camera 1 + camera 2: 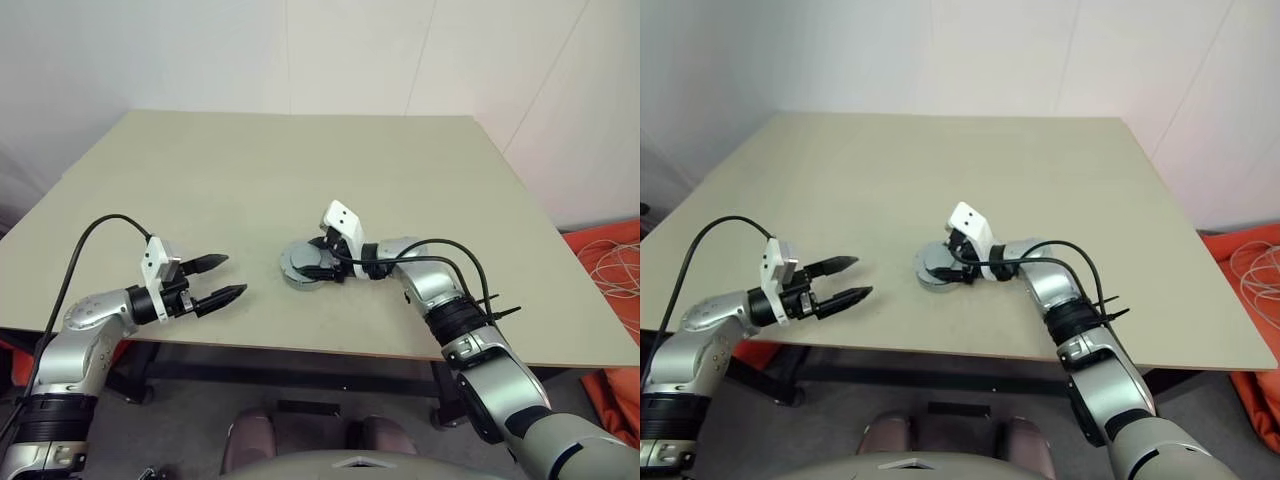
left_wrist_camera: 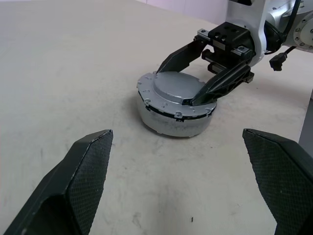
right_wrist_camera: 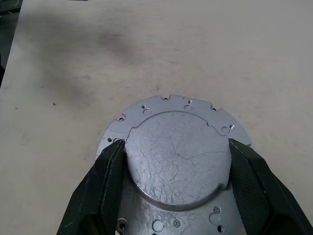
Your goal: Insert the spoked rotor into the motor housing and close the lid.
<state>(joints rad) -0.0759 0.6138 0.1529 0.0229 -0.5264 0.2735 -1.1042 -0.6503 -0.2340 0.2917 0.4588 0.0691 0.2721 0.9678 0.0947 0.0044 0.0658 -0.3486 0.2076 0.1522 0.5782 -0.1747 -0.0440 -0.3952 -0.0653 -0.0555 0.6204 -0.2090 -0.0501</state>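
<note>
Right gripper [image 3: 171,161] clamps lid's [image 3: 178,156] raised centre atop motor housing [image 2: 171,122]; left gripper [image 1: 222,280] open.

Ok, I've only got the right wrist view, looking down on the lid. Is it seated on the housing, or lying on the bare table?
Observer: On the housing. The lid caps it, and the stack stands on the table.
Operator: Does it look level?
Observer: From the side, not quite: the seam between lid and housing gapes along the near and right edge.
Operator: And where's the left gripper?
Observer: The left gripper is open, hanging over the table left of the stack, well apart from it and touching nothing.
</note>
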